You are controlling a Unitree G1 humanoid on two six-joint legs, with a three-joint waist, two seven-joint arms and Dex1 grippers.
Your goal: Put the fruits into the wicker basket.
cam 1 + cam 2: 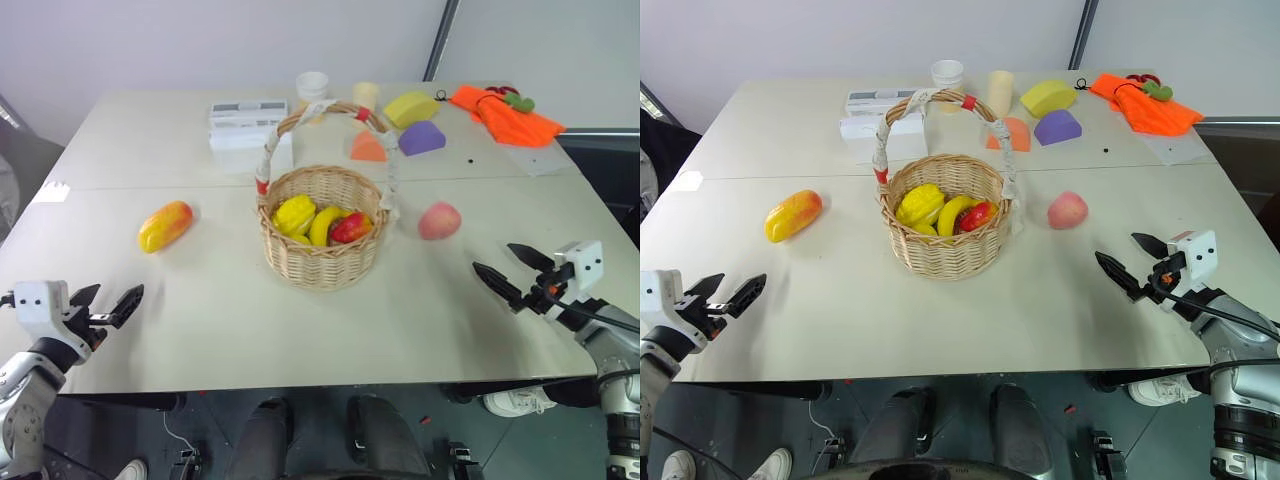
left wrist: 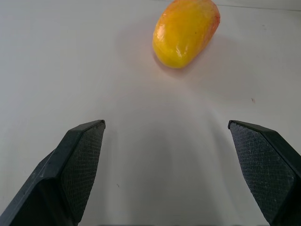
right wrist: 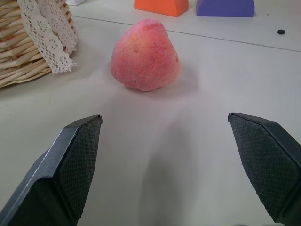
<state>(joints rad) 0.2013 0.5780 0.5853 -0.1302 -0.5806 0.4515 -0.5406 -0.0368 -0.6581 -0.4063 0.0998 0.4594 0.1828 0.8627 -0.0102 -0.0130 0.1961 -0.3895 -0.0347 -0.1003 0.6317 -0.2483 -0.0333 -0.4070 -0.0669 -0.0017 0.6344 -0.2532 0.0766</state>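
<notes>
no readable text, labels, brands or numbers on anything in view

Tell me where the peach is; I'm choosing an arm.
The peach lies on the table, right of the wicker basket, ahead of the right gripper.

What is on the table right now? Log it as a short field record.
mango: on the table, left of the basket, untouched
peach: on the table, right of the basket, untouched
wicker basket: mid-table, upright, already holding yellow and red toy fruit
left gripper: fingers open, facing the mango, apart from it
right gripper: fingers open, facing the peach, apart from it
foam blocks: behind the basket
</notes>
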